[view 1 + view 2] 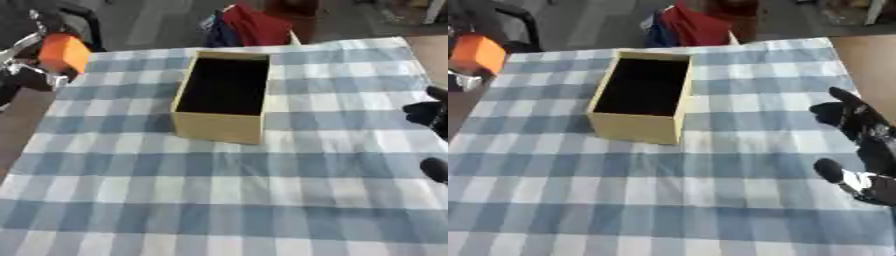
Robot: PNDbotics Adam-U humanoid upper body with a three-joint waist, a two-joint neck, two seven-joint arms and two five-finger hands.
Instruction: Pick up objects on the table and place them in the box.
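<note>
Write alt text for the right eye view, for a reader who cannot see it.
An open tan box with a dark inside stands on a blue and white checked tablecloth. At the upper left edge the robot's left hand carries an orange block; its right hand rests open at the right edge, holding nothing.

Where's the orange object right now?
The orange object is at the upper left of both eye views, off the table's left edge, held up in the left hand, left of the box.
</note>
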